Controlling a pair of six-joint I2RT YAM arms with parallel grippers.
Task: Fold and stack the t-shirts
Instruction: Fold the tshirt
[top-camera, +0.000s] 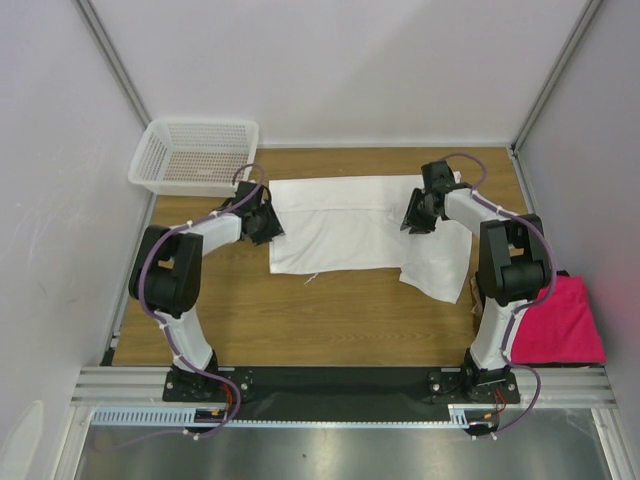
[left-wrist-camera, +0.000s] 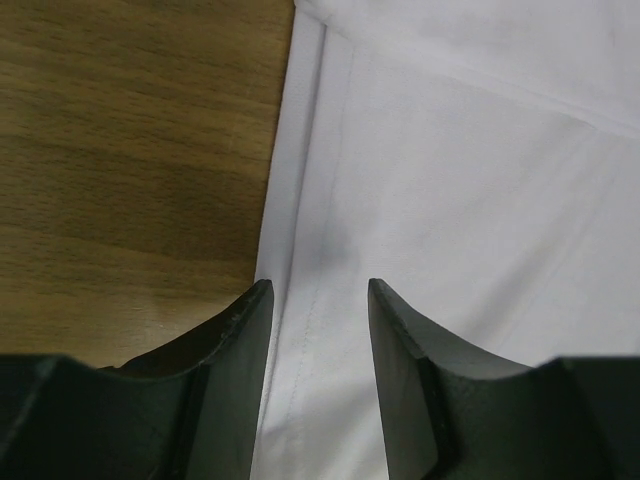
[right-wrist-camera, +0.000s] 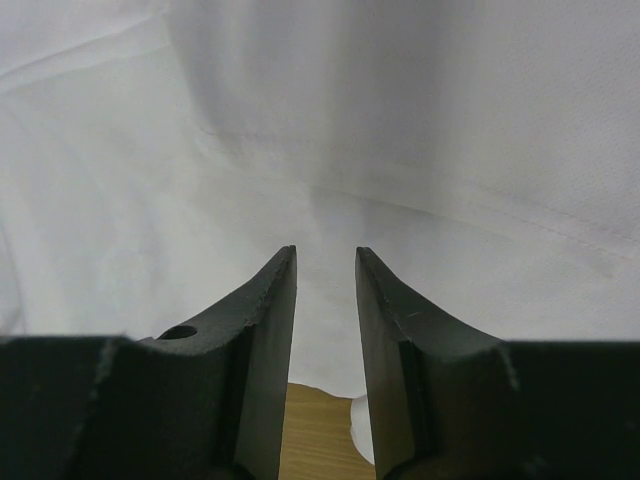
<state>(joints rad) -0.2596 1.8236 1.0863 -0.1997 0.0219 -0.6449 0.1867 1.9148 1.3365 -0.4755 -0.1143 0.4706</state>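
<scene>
Where the white t-shirt (top-camera: 340, 225) lies spread, parted fingers (left-wrist-camera: 225, 390) (right-wrist-camera: 255, 380) hover over both ends.

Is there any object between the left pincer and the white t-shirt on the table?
Nothing visible does. The left pincer hangs with open jaws directly over the left edge of the white t-shirt; only that cloth and the wooden table show beneath it.

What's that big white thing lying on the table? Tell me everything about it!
It is a plain white t-shirt, soft cloth with stitched hems. It lies flat on the wooden table, partly folded into a wide strip, one flap reaching toward the near right. The left end effector sits at its left edge, the right end effector over its right side, both with jaws apart.
</scene>
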